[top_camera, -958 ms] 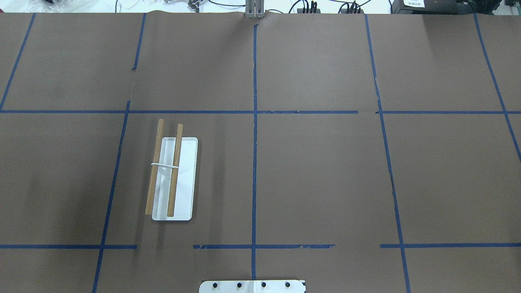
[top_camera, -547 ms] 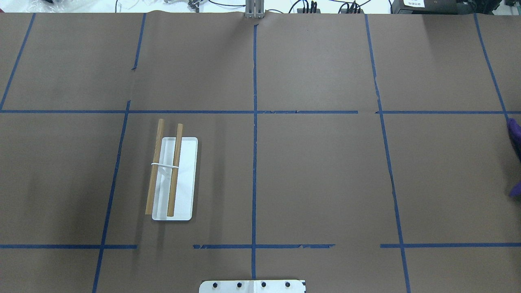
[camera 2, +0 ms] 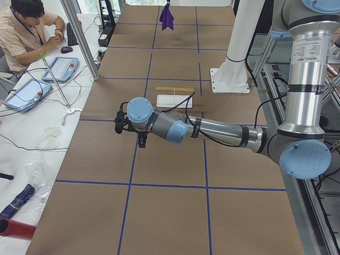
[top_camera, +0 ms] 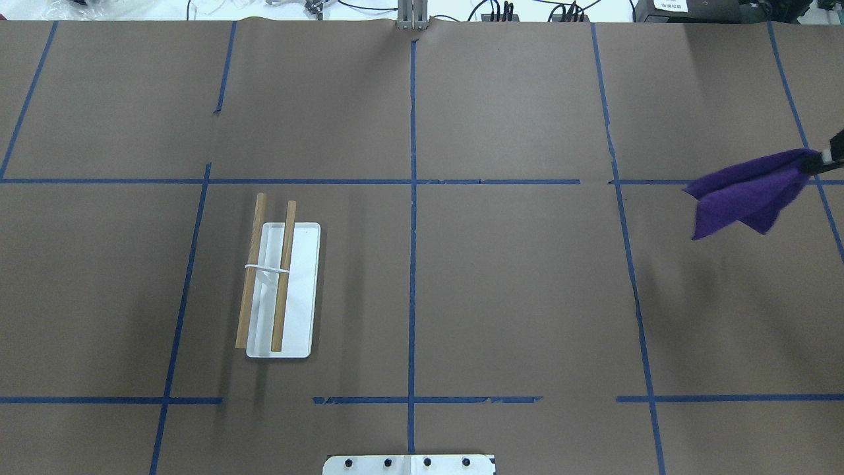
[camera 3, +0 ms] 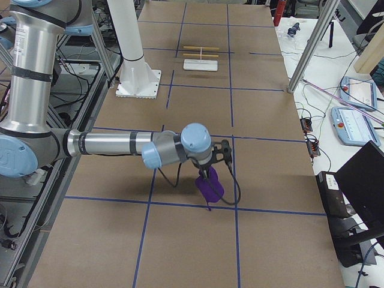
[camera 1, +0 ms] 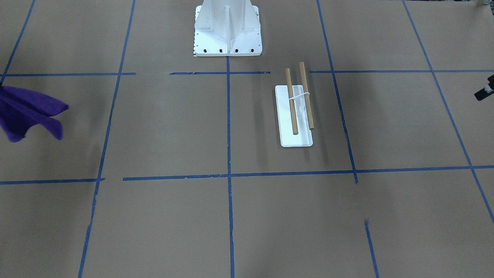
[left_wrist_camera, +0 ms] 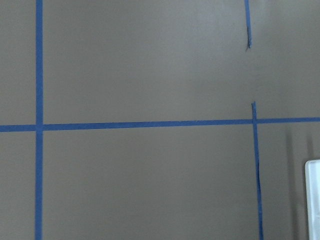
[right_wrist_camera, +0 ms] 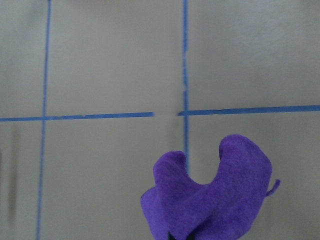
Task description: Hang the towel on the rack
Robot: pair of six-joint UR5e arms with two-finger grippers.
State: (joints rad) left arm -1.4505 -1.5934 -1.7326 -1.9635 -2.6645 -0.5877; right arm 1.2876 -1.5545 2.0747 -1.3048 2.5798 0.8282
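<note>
Much more of the towel in view than the purple sliver of half a second ago at the table's right edge: now fanned in folds just inside that edge, hanging clear of the brown paper, one corner pinched between the pressed-together jaws of the right gripper. Unmoved since then, the rack, in the table's left half toward the robot-side edge, well apart from the towel, both wooden dowels bare. Left gripper high over the table's left side, jaws impossible to judge as spread or closed.
</note>
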